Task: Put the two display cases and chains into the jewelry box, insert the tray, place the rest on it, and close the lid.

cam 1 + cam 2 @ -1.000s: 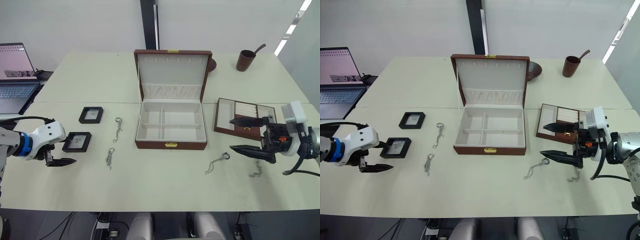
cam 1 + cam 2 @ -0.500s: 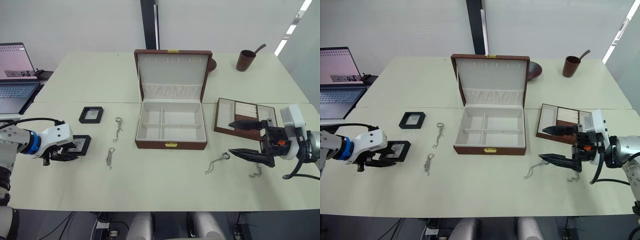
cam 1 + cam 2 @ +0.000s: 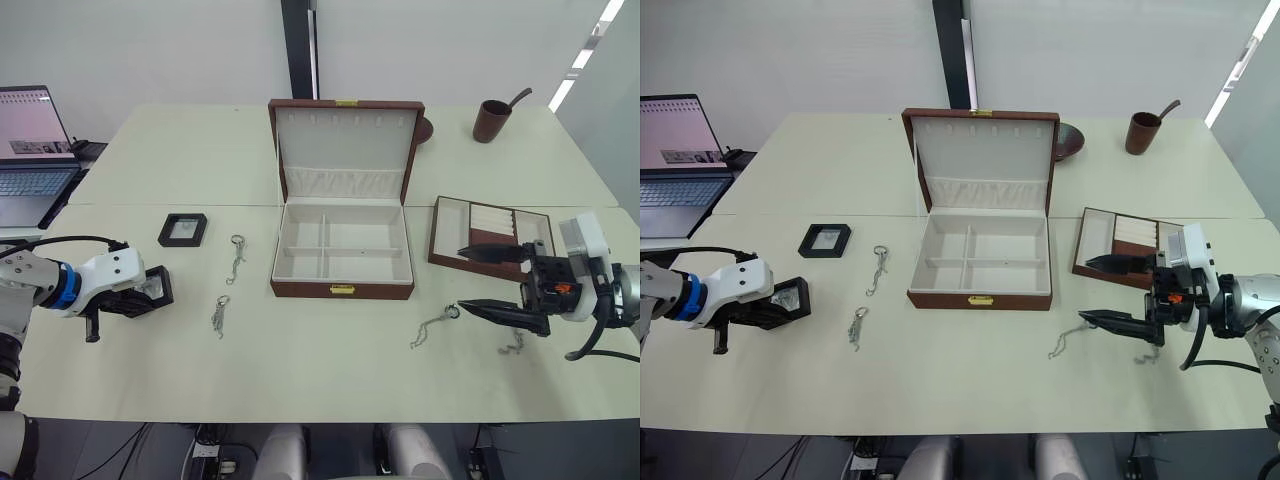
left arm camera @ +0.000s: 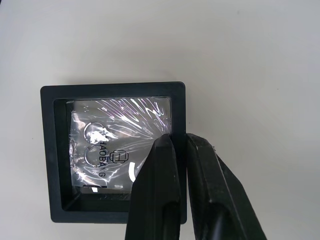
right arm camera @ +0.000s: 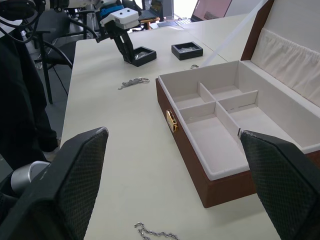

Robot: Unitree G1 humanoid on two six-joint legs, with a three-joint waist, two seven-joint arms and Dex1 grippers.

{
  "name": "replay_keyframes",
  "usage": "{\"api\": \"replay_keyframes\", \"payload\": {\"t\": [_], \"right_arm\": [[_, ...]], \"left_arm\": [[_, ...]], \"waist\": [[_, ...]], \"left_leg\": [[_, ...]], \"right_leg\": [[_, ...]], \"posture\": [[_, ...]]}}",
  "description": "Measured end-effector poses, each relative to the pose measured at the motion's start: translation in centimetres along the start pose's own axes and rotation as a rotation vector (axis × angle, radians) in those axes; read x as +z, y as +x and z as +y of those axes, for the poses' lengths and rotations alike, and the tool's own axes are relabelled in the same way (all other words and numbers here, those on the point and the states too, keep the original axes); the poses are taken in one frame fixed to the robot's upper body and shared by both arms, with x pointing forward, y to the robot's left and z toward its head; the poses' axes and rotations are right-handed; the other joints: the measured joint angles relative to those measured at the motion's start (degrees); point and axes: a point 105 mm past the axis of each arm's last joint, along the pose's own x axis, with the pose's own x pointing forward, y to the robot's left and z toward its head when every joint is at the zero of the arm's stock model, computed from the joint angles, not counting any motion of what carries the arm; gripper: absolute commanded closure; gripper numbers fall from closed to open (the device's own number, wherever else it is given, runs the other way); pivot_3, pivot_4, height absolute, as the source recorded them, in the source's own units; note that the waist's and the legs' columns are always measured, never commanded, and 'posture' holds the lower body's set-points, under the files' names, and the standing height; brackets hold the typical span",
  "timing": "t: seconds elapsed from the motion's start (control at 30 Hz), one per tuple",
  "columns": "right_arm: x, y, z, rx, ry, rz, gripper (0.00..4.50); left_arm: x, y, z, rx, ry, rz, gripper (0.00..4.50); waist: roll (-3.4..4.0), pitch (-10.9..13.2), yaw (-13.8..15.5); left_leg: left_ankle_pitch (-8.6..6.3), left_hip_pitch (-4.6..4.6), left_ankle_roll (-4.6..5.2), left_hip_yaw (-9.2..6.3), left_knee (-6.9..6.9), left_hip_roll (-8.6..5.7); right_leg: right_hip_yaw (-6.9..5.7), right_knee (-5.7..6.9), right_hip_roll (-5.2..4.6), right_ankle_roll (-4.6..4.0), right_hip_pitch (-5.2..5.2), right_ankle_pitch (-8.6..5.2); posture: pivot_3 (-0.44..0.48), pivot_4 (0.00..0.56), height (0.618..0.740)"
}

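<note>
the pale table point(image 3: 330, 370) has wide bare room along its near edge and between the open jewelry box point(image 3: 342, 250) at the middle and the things on either side. the tray point(image 3: 490, 235) lies to the right of the box, just behind the right gripper point(image 3: 478, 280), whose fingers stand wide apart above two chains point(image 3: 435, 325). two more chains point(image 3: 235, 255) lie left of the box, and one black display case point(image 3: 182, 229) sits flat beyond them. the second display case point(image 4: 115, 150), a black square frame with a shiny foil window, is tilted near the left edge, its rim clamped between the left gripper point(image 4: 181, 150) fingers
</note>
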Motion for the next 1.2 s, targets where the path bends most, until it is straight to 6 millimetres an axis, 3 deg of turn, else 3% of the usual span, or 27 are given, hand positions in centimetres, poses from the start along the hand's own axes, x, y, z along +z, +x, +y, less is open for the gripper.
{"api": "replay_keyframes", "payload": {"t": [0.23,0.37,0.77,0.87,0.93,1.1,1.2], "right_arm": [[0.0,-0.1,-0.1,-0.002,-0.002,-0.001,0.0],[-0.2,-0.3,-0.3,-0.012,0.004,-0.001,0.0],[0.1,-1.4,-1.4,-0.126,-0.006,-0.001,0.0],[0.1,-1.8,-1.7,-0.17,-0.004,-0.001,0.0],[0.1,-1.9,-1.7,-0.203,-0.002,0.0,0.0],[-0.2,-2.3,-1.5,-0.251,0.005,0.005,0.0],[-0.6,-2.4,-1.3,-0.274,0.013,0.011,0.0]], "left_arm": [[0.7,-0.3,-0.3,-0.039,-0.001,-0.002,4.46],[2.9,-1.2,0.0,-0.035,0.032,-0.039,4.46],[13.8,-4.7,0.7,-0.019,0.219,-0.234,4.46],[16.4,-3.7,0.2,-0.072,0.247,-0.29,4.46],[19.9,-2.9,-0.2,-0.121,0.303,-0.351,4.46],[25.1,-2.4,-0.5,-0.165,0.38,-0.43,4.46],[27.2,-0.9,-0.7,-0.199,0.394,-0.448,4.46]], "waist": [[0.0,0.0,0.0],[-0.01,0.01,0.0],[-0.03,0.02,-0.01],[-0.04,0.02,0.03],[-0.11,0.05,0.32],[-0.13,0.05,0.26],[-0.13,0.05,0.07]], "left_leg": [[0.0,-0.02,0.0,-0.01,0.01,0.01],[0.0,-0.03,0.0,-0.02,0.02,0.01],[0.0,-0.06,0.0,-0.03,0.05,0.0],[0.01,-0.1,-0.01,-0.05,0.1,0.0],[0.01,-0.27,-0.01,-0.17,0.22,-0.06],[0.01,-0.32,-0.01,-0.19,0.24,-0.1],[0.02,-0.28,-0.01,-0.19,0.24,-0.08]], "right_leg": [[-0.02,0.0,0.0,0.0,0.0,0.0],[-0.02,0.0,0.0,0.0,0.0,0.0],[0.0,0.0,0.05,0.0,0.0,0.0],[-0.04,0.02,0.06,0.0,0.0,0.0],[-0.06,-0.01,0.07,0.0,0.0,0.0],[-0.01,-0.09,0.07,0.0,-0.01,0.0],[0.01,-0.04,0.09,0.0,0.0,0.0]], "posture": [[0.0,0.15,0.74],[0.0,0.15,0.74],[0.0,0.15,0.74],[0.0,0.15,0.74],[0.0,0.15,0.74],[0.0,0.15,0.74],[0.0,0.15,0.74]]}}
